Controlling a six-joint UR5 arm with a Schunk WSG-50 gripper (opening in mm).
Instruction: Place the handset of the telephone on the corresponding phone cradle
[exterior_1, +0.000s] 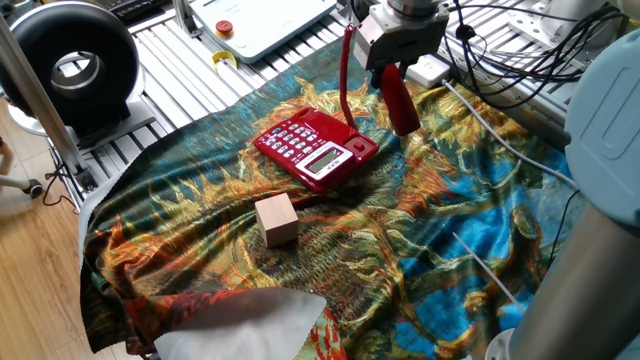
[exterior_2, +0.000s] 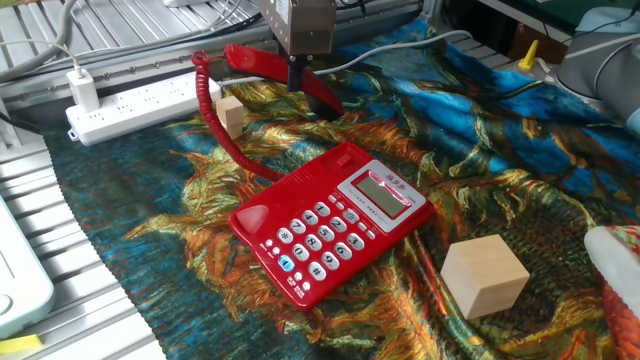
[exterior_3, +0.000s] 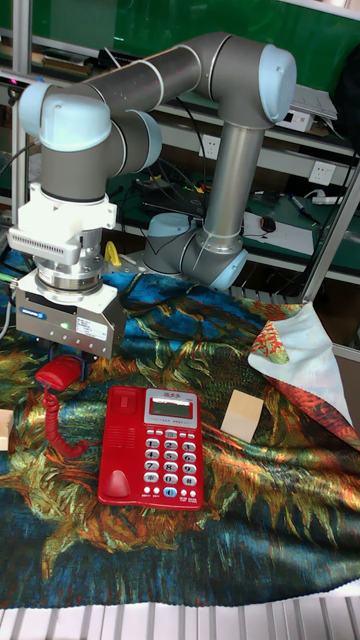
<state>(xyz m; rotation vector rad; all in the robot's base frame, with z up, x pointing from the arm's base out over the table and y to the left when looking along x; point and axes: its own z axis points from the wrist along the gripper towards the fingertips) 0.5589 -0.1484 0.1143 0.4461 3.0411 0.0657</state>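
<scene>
The gripper (exterior_2: 300, 72) is clamped on the handset (exterior_1: 400, 100), holding it in the air just beyond the far side of the telephone (exterior_2: 330, 222). The cord (exterior_2: 215, 125) runs down from the handset to the phone. The cradle (exterior_3: 120, 445) lies bare. A wooden cube (exterior_2: 484, 275) sits near the phone on the patterned cloth (exterior_2: 520, 170).

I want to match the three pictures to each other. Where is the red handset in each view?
One fixed view: handset at upper centre-right, hanging below the gripper, behind the telephone.
The other fixed view: handset at top centre, held above the cloth.
Tall fixed view: only one rounded end shows at left, under the gripper.
Shared landmark: the red telephone.
</scene>
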